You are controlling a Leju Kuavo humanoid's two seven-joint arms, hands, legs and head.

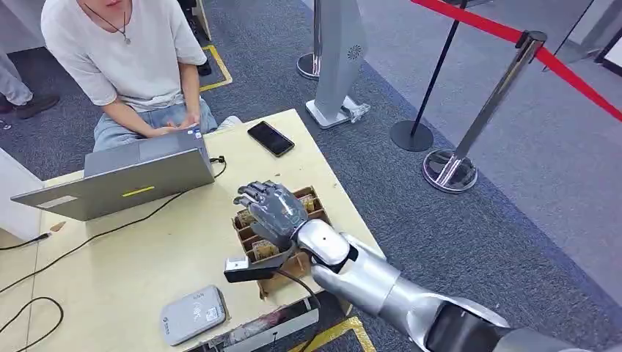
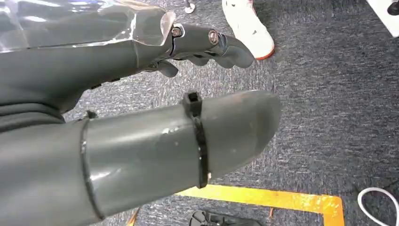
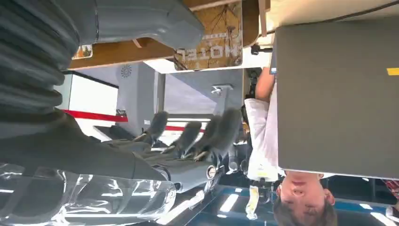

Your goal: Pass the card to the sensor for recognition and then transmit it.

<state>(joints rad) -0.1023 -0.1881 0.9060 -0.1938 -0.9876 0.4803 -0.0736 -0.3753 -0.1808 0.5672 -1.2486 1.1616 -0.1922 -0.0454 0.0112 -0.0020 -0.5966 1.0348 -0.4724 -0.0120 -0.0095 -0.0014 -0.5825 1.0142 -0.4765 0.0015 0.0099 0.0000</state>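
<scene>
Pale wooden table (image 1: 154,257), right hand (image 1: 273,213) spread over slotted card box (image 1: 312,199)

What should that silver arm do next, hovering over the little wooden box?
Probably lower the right hand and close on a card in the card box. The fingers are spread with nothing in them, directly above it, and the grey sensor nearer the robot has nothing on it yet.
</scene>
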